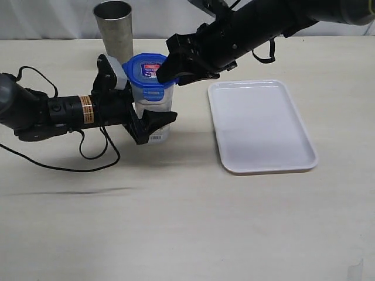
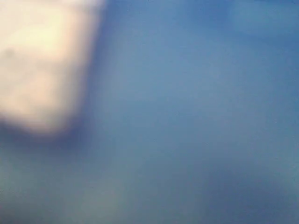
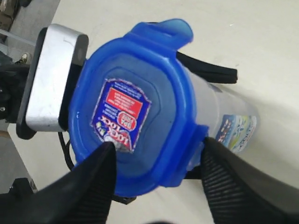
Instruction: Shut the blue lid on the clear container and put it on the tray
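Two-arm setup checked. Saw the clear container (image 1: 155, 106) upright on the table (image 1: 176, 222), just left of the tray (image 1: 258, 123), blue lid (image 1: 145, 70) on top, flaps (image 3: 175, 30) probably unlatched – hard to tell. Found left gripper (image 1: 139, 99) clamped on its body, right gripper (image 1: 171, 79) jaws apart over the lid. Judged it light, stiff, slick; best gripped mid-body, below the flaps.

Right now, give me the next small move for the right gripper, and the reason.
Probably shift the right gripper to the raised flap and press it down. The blue lid sits on the clear container, held by the left gripper, but that flap sticks out, seemingly unlatched, and the right jaws stand open over the lid's edge.
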### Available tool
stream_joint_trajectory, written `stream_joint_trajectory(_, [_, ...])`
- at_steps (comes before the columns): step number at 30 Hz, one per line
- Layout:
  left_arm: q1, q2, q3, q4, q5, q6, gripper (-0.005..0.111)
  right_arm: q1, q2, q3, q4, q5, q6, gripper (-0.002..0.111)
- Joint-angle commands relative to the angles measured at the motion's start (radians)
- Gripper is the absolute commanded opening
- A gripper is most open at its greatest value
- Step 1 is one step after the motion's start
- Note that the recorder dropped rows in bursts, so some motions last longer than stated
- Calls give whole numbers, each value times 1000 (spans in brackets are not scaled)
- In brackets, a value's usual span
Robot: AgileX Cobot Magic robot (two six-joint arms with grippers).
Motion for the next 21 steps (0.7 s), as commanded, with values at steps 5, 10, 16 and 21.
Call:
stream_joint_trajectory(5, [2, -19, 115, -3, -177, 16, 0, 10, -64, 4, -19, 187, -18, 57])
stream_joint_trajectory(10, [2, -19, 155, 9, -177, 68, 0, 10, -84, 4, -60, 239, -24, 57])
stream_joint_trajectory(16, [2, -19, 156, 35, -143, 72, 0, 10, -152, 4, -136, 235, -29, 57])
stream_joint_trajectory(21, [2, -19, 156, 16, -143, 88, 0, 40, -204, 4, -133, 254, -148, 56])
